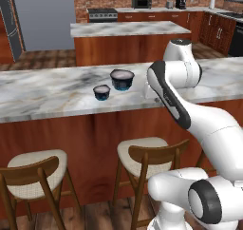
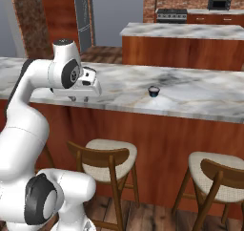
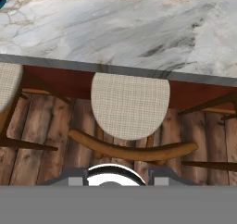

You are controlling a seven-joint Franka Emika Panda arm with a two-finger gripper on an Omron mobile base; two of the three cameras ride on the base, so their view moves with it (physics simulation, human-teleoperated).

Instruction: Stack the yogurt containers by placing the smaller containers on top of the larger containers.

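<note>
Gripper (image 2: 81, 99) first: it hangs from the white arm's hand just over the near edge of the marble counter (image 1: 47, 93), pointing down, and from where I stand I cannot tell whether its tips are spread or pressed together. Nothing shows between them. From the hand's own camera you look straight down past the counter's lip onto a stool (image 3: 130, 105) with a woven pale seat and a curved wooden backrest, with dark plank flooring (image 3: 41, 126) beneath.

Out on the counter, well apart from the hand, sit the yogurt containers. In the left base view the larger tub (image 1: 122, 79) stands upright further back, dark with a bright blue lower part and a pale grey top. A smaller tub (image 1: 102, 91) stands just in front of it and a little to its left, near but not touching, also upright. Neither has anything stacked on it. In the right base view one small dark tub (image 2: 153, 91) stands upright on the marble, to the right of the hand; which of the tubs it is I cannot say.

Two wooden stools stand tucked under the counter's front. Behind it is a second marble-topped island (image 1: 128, 29), and further back a stove (image 1: 102, 14) and a microwave (image 1: 141, 2) against a brick wall.
</note>
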